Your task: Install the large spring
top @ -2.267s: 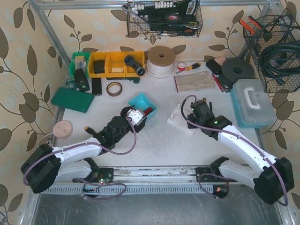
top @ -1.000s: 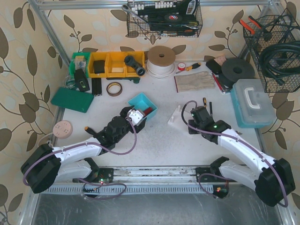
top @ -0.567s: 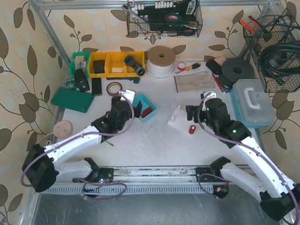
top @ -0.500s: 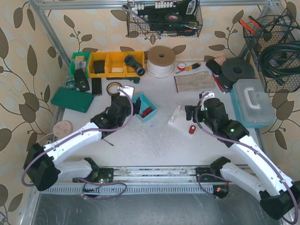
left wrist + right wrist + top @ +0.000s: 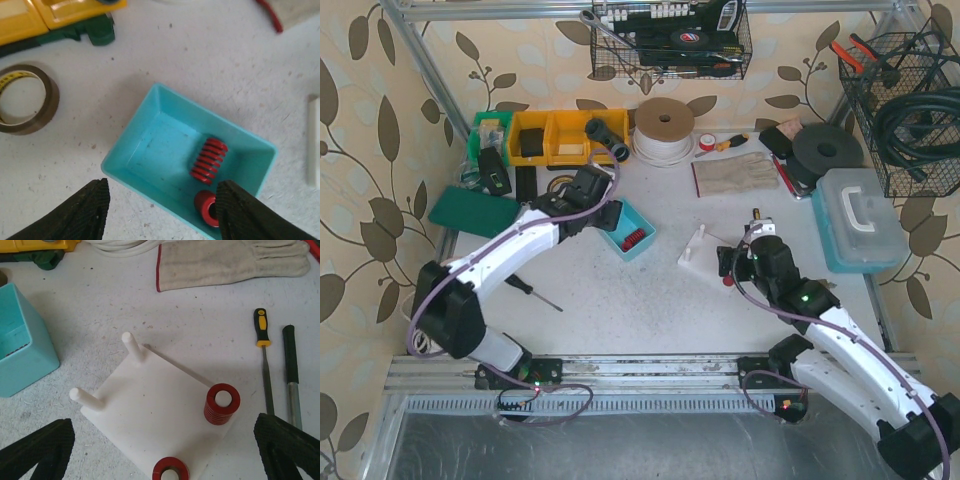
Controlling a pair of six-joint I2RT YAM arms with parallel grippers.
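Note:
A teal bin [image 5: 150,145] holds two red springs: one lies on its side [image 5: 208,160], the other shows end-on [image 5: 206,207] by the near wall. I cannot tell which is the large spring. My left gripper [image 5: 162,215] hangs open over the bin with nothing between its fingers [image 5: 85,210]. In the right wrist view a white peg plate [image 5: 150,415] carries two red springs [image 5: 222,404] [image 5: 170,471] on pegs, and two pegs [image 5: 131,342] [image 5: 85,396] stand bare. My right gripper [image 5: 162,457] is wide open above the plate. From above, the bin [image 5: 645,222] lies left of the plate [image 5: 692,250].
A brown tape roll [image 5: 22,97] and yellow bins [image 5: 50,12] lie behind the teal bin. A glove [image 5: 225,262] and two hand tools [image 5: 262,335] [image 5: 290,355] lie beyond the plate. A small screwdriver [image 5: 535,293] lies near the left arm. A blue toolbox [image 5: 860,218] stands at the right.
The left arm swung from the bin's near side to its far left and its jaws narrowed. The right gripper opened, left a red spring on the plate and pulled back.

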